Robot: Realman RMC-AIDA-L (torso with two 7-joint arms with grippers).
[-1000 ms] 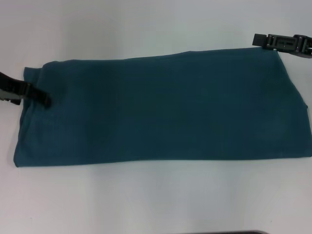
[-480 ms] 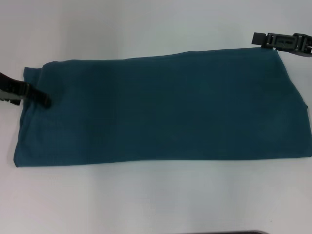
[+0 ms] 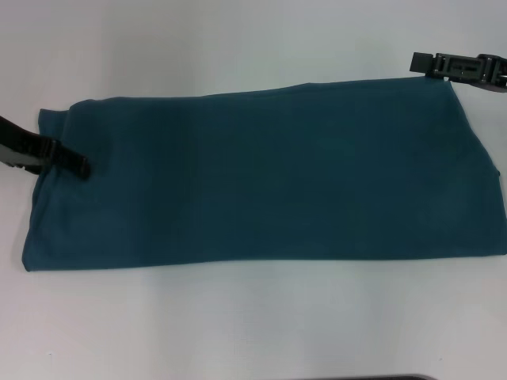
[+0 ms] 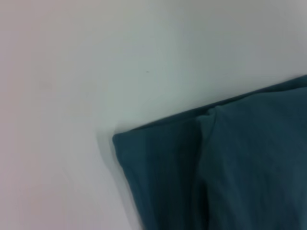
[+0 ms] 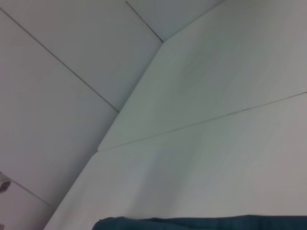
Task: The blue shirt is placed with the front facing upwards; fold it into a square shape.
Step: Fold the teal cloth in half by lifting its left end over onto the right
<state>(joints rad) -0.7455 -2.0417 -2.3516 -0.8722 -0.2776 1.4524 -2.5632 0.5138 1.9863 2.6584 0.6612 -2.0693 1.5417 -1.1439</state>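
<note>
The blue shirt (image 3: 261, 174) lies on the white table (image 3: 238, 324) as a long, flat band running left to right, plain side up with no lettering showing. My left gripper (image 3: 73, 163) reaches in from the left edge and rests over the shirt's left end, about halfway along that short side. The left wrist view shows a folded corner of the shirt (image 4: 230, 167) with layered edges. My right gripper (image 3: 428, 65) sits just past the shirt's far right corner, beside the cloth. A strip of the shirt (image 5: 201, 223) shows in the right wrist view.
White tabletop surrounds the shirt on all sides. The table's far edge (image 5: 129, 115) and pale floor tiles beyond it show in the right wrist view. A dark strip (image 3: 372, 378) lies along the near border of the head view.
My left gripper has shifted slightly inward over the shirt's left end. The right gripper and the shirt have stayed in place.
</note>
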